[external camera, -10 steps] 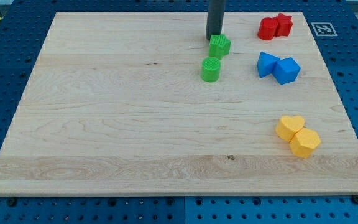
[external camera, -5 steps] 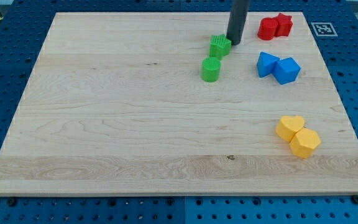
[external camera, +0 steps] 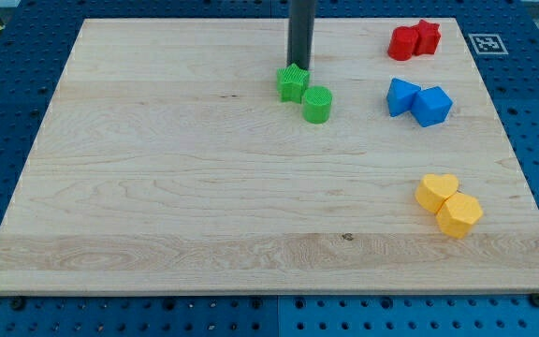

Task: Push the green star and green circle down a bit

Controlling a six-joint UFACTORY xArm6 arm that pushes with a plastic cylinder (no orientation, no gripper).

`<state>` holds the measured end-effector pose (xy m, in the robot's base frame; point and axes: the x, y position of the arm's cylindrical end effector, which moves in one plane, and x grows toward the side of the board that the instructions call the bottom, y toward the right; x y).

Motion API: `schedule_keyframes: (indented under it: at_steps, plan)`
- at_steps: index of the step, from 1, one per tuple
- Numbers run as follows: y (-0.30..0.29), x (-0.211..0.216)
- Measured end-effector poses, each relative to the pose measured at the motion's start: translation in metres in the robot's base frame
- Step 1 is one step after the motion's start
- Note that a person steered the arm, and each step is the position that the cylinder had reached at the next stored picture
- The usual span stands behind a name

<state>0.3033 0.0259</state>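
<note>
**Tip at top edge of green star**

No claw on this arm, only a rod; my tip (external camera: 299, 67) touches the green star (external camera: 293, 83) from the view's top; green circle (external camera: 317, 104) just beside star, lower right, upper-middle desk (external camera: 157, 187); red pair (external camera: 414, 39), blue pair (external camera: 418, 101), yellow pair (external camera: 448, 204) along view's right.

Rod (external camera: 300, 28): upper length cut off by view's top edge. My tip (external camera: 299, 68): very end at green star (external camera: 293, 83) top edge, contact not resolvable. Red blocks (external camera: 414, 40): shapes indistinct.
</note>
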Motion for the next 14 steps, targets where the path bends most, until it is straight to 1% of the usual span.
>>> schedule_keyframes:
  at_steps: [2, 4, 6, 8, 10, 11, 12, 14]
  plan:
    - [-0.044, 0.005]
    - [-0.037, 0.026]
    - [-0.016, 0.026]
    - [-0.016, 0.025]
    - [-0.009, -0.039]
    - [0.014, -0.04]
    - [0.027, -0.033]
    - [0.038, 0.02]
